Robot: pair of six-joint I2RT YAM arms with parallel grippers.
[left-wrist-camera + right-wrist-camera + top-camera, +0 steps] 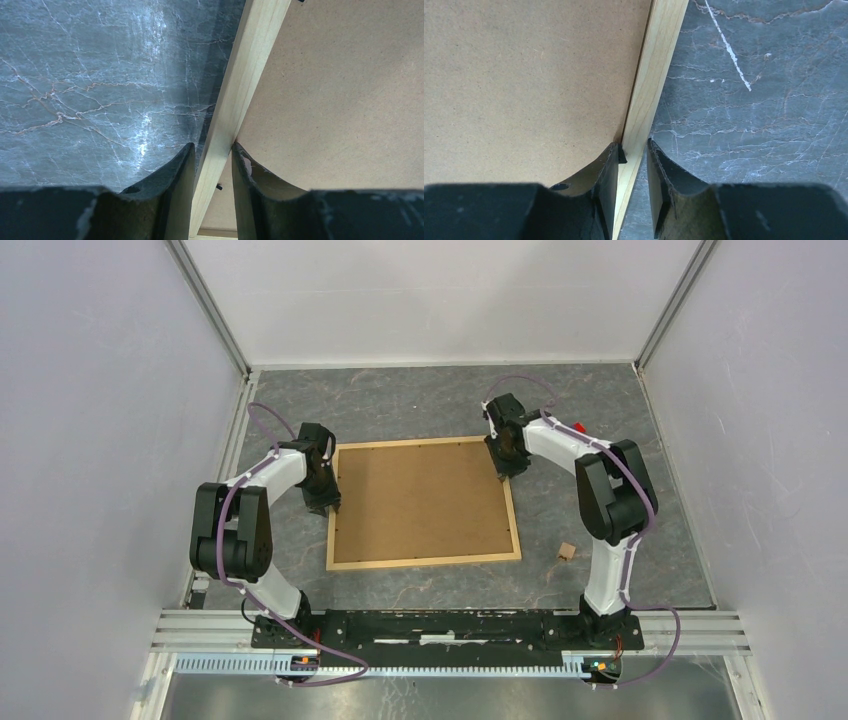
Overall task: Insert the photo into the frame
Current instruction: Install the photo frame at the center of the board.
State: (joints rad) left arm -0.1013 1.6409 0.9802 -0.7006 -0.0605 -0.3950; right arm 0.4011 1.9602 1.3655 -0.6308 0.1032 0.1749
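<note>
— Where does the frame (420,502) lie?
— Flat on the bench (640,490), brown back up. The left gripper (212,147) is nipped narrow on the left rail. Farther off, the right gripper (633,145) pinches the right rail near its far corner.
— The photo?
— Not in sight. It may be beneath the backing; I cannot tell.
— Step in hand?
— The frame is gripped on both sides, I judge for lifting or turning. That calls for both arms rising level together.

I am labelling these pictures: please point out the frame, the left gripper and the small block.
frame (420,502), top view, brown back panel.
left gripper (212,147), left wrist view, midway between fingertips.
block (567,552), top view, its middle.
</note>
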